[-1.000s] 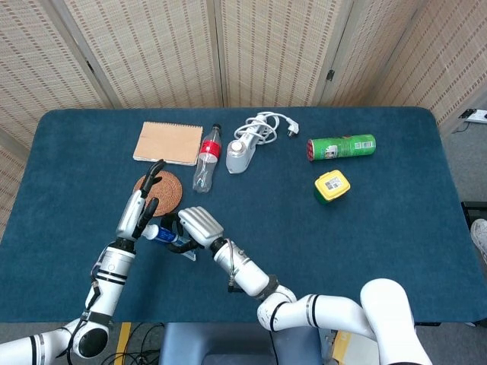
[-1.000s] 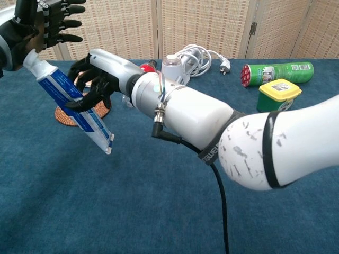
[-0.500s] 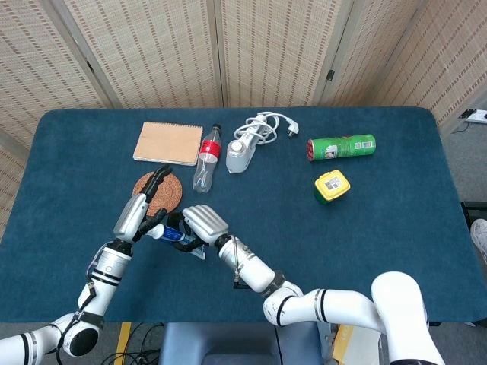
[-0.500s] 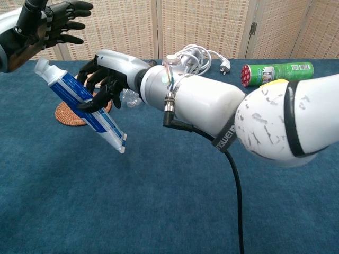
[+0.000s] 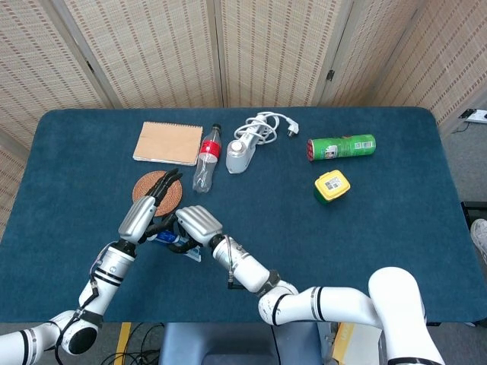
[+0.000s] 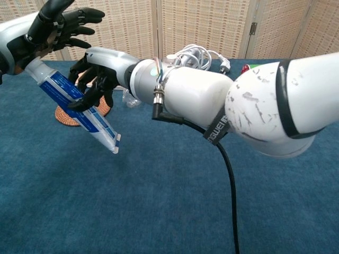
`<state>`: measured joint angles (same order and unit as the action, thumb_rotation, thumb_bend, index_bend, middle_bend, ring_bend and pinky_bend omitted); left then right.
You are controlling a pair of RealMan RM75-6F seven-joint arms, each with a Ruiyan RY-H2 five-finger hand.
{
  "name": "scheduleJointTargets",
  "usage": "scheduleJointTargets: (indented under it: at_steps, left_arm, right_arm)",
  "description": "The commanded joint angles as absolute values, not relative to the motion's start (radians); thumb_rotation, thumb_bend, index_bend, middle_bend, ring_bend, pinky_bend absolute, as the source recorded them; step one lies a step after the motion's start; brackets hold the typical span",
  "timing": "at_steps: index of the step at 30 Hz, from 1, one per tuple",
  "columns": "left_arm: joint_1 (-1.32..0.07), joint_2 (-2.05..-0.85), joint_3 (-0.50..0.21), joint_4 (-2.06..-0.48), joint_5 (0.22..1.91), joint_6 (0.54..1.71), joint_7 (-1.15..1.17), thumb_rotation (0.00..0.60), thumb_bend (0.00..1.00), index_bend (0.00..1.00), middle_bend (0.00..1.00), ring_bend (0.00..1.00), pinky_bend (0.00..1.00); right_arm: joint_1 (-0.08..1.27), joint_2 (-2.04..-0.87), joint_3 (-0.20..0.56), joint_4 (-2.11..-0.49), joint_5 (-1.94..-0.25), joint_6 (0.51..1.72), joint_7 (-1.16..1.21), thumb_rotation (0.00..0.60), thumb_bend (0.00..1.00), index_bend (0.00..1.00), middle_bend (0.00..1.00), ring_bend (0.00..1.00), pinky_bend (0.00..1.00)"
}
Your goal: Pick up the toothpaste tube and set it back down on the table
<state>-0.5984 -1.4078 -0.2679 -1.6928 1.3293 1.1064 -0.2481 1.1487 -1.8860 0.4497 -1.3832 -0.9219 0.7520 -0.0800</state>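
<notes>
Gripping toothpaste tube [image 6: 74, 110], right hand [image 6: 98, 74].

One toothpaste tube [image 6: 74, 108], notebook [image 5: 168, 143], coaster [image 5: 157, 188], bottle [image 5: 206, 158], green can [image 5: 342, 147], yellow box [image 5: 332, 186] (plus one corded white device [image 5: 240, 155]).

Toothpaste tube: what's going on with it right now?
The toothpaste tube is off the table, tilted with its crimped end hanging low above the blue cloth. The right hand grips it around the middle with its dark fingers. The left hand sits at the cap end, fingers spread; whether it touches the cap is unclear. The tube is not yet set back down. A woven coaster lies just behind.
</notes>
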Motion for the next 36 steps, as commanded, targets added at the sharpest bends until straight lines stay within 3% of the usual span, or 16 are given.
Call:
scheduleJointTargets:
  at_steps: [1,28,36]
  left_arm:
    - [-0.604,-1.399,-0.259,-1.698,1.325,1.09,-0.236,0.0,0.0,0.0,0.0,0.0,0.14]
    - [-0.617,-1.366,-0.236,-1.704,1.302,1.072,-0.209,0.0,0.0,0.0,0.0,0.0,0.14]
    - [-0.58,-1.347,-0.238,-1.696,1.327,1.13,-0.284,0.0,0.0,0.0,0.0,0.0,0.14]
  right_arm:
    - [1.153,-1.889,0.447,-1.38,-0.918,0.751,-0.08,0.6,0.63,0.74,0.71,0.61,0.67]
    - [1.17,-1.87,0.412,-1.393,-0.878,0.763,-0.102,0.6,0.63,0.76,0.73,0.63,0.67]
    - [1.155,-1.735,0.341,-1.458,-0.863,0.715,-0.189,0.6,0.62,0.76,0.73,0.64,0.67]
